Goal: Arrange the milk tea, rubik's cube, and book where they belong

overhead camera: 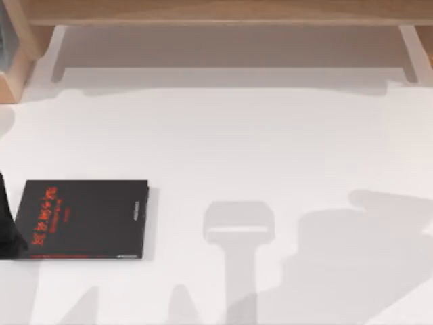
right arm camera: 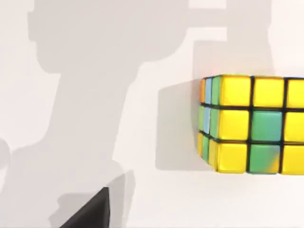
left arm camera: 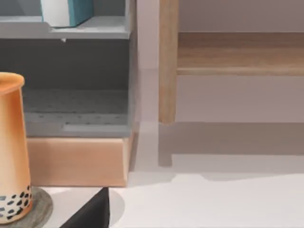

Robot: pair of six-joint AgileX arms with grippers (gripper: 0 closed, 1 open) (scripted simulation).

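Top view: a white desk (overhead camera: 270,149) is seen from above, with a wooden shelf frame (overhead camera: 216,13) along its far edge. A black book with red characters (overhead camera: 84,218) lies flat near the desk's left side. A dark shape at the left edge, touching that book's corner, is possibly part of the left arm, though this cannot be confirmed. Arm shadows fall across the right half of the desk.

Left wrist view: the milk tea (left arm camera: 12,147), an orange cup with dark pearls at its base, stands upright on a round grey coaster (left arm camera: 40,209) beside a wooden-based cabinet (left arm camera: 76,161). On a grey shelf (left arm camera: 85,31) above, a white and teal box is seen standing. A dark corner of what is likely the left tool is noted at the lower edge. The state of the left tool cannot be told.

Right wrist view: the rubik's cube (right arm camera: 251,123), mostly yellow with green patches, rests on the bare desk. The state of the right tool cannot be told either.

Step in hand: the cube and the black book are judged the remaining items. The next move calls for the right tool to be centred over the cube, lowered squarely across opposite faces, and closed before any lift.
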